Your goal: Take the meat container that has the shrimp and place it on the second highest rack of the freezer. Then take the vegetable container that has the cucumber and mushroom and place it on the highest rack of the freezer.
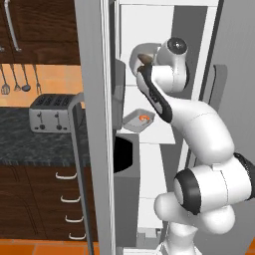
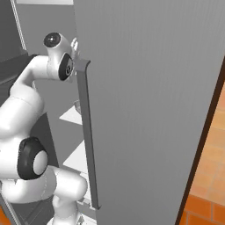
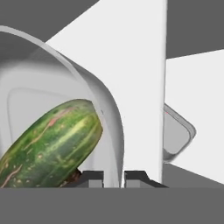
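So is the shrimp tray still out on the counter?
No, the meat container with the shrimp sits on a white freezer shelf, below the raised bowl.

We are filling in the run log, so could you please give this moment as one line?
stage: second container | gripper: shut on vegetable container rim, in freezer | cucumber: inside | meat container: on lower rack, holds shrimp

Arm raised, hand [image 3: 113,178] pinched nearly closed
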